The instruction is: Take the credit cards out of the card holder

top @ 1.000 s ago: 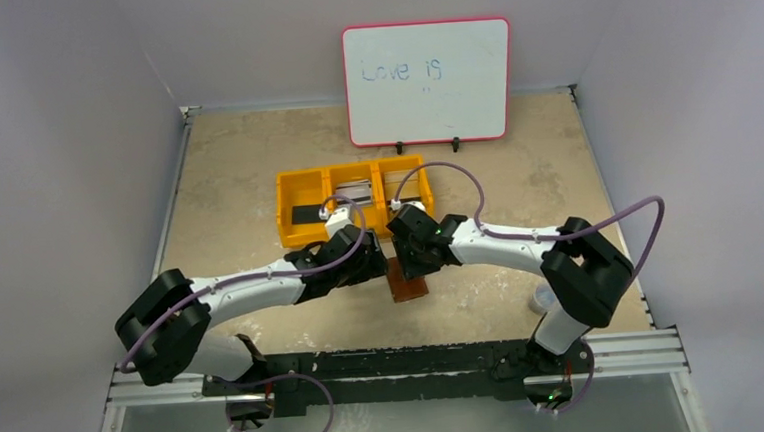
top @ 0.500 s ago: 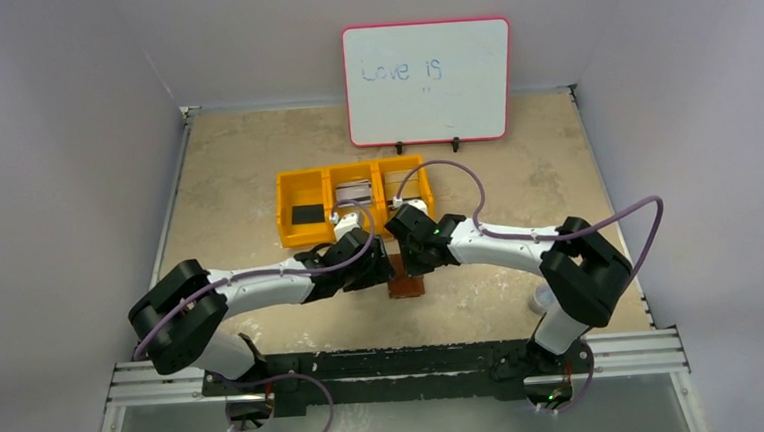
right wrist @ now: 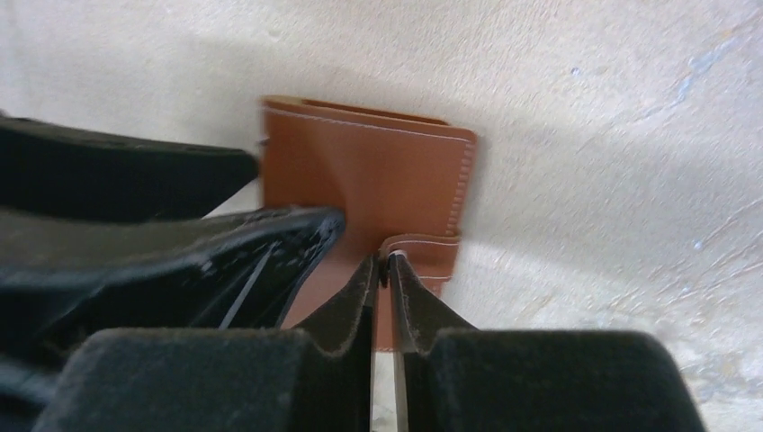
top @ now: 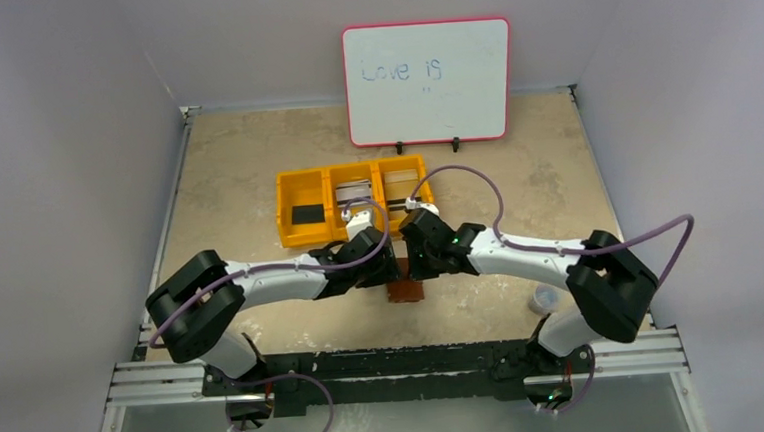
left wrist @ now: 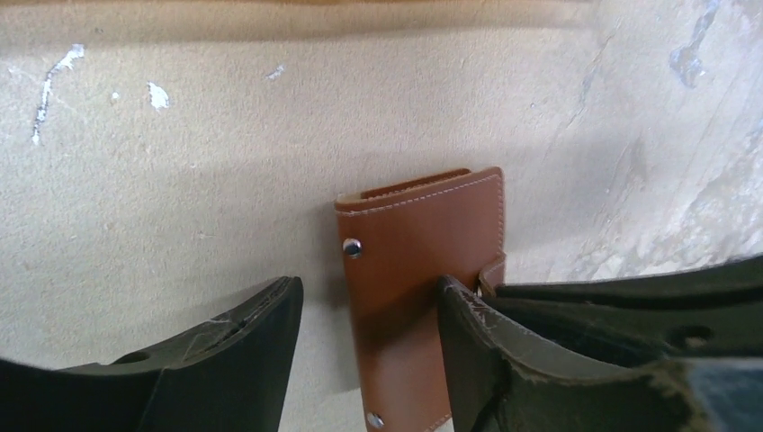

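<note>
Both arms crowd in over the wallet (top: 406,292), which lies shut and flat on the table (top: 235,165), about midway between the left and right edges and nearer the near edge than the far one, just on the near side of the bin (top: 294,193). The right gripper (right wrist: 381,270) comes in from the right with its jaws pressed together on the tab (right wrist: 423,247) that wraps the wallet's edge. A sliver of brown leather shows between the pads, so that is a pinch on the tab. The left gripper (left wrist: 367,301) comes in from the left with its jaws standing apart. One finger (left wrist: 229,355) hangs over bare table just beside the wallet's long edge, the one with two metal studs (left wrist: 352,246). The other finger sits over the brown cover, close against the right gripper, and nothing is clamped between them; whether either finger touches down I cannot tell. In the bin, a black card (top: 306,215) lies in the left compartment, pale cards (top: 354,192) in the middle one, and a beige card (top: 403,180) in the right one. A whiteboard (top: 428,81) stands upright at the far edge, "Love is" written on it in blue
</note>
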